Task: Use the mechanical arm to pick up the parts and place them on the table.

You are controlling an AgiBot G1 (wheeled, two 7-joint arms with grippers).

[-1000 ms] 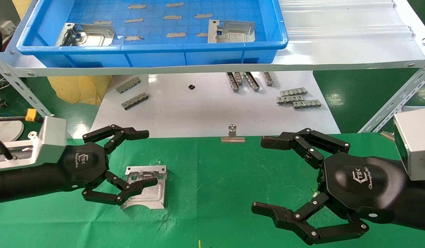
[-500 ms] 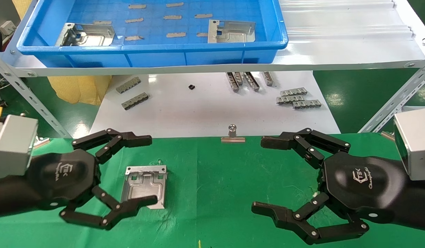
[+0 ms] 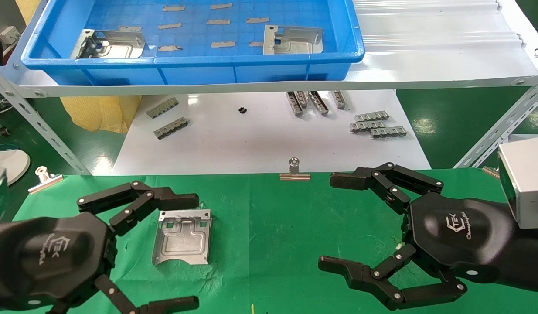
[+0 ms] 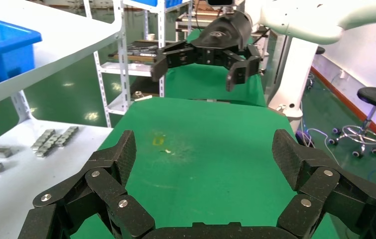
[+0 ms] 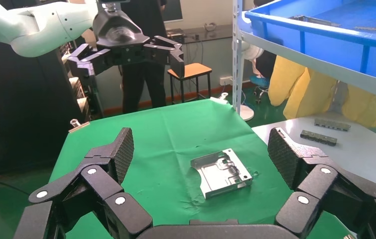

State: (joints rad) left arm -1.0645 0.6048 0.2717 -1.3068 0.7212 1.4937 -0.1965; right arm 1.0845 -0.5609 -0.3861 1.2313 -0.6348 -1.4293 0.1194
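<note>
One silver part [image 3: 182, 237] lies flat on the green-clothed table [image 3: 269, 226], free of both grippers; it also shows in the right wrist view [image 5: 221, 173]. Two more parts [image 3: 110, 44] [image 3: 292, 40] lie in the blue tray. My left gripper [image 3: 192, 250] is open and empty, raised at the near left of the lying part; its own view [image 4: 206, 152] shows only bare cloth with a yellow mark [image 4: 158, 141] between its fingers. My right gripper [image 3: 331, 221] is open and empty over the table's right side, facing the part [image 5: 201, 149].
The blue tray [image 3: 190, 61] stands on the white shelf board [image 3: 426, 61] above the table's far side. Grey toothed strips [image 3: 166, 117] [image 3: 376, 124] lie on the lower white board. Binder clips [image 3: 294, 171] [image 3: 44, 179] hold the cloth's far edge. Slanted shelf struts [image 3: 495, 135] flank both sides.
My open left gripper has drawn back toward the near left, off the silver part, which stays lying on the cloth. The right arm has not moved.
</note>
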